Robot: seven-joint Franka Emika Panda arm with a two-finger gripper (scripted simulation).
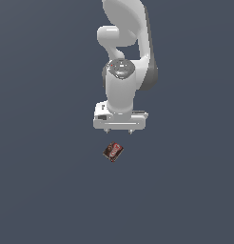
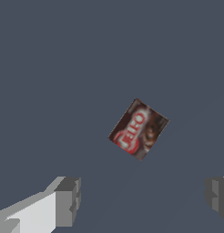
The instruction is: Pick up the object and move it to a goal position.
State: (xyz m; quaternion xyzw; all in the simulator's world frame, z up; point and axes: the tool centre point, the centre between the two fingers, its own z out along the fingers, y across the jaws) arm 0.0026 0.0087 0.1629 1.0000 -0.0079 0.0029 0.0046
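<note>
One box [image 1: 113, 152], dark brown-red, lies flat and skewed on the grey tabletop [image 1: 43, 190], apart from the gripper [image 1: 119, 131] hanging above it. Fingers [image 2: 68, 200]: spread wide, empty. Step judged: approach, grasp not begun. Next move calls for centring, wrist rotation to the box's sides, then descent. Open room all round; no edges visible.

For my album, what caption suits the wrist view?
Open end effector hovering above a small brown-red box lying askew on the grey floor.
</note>
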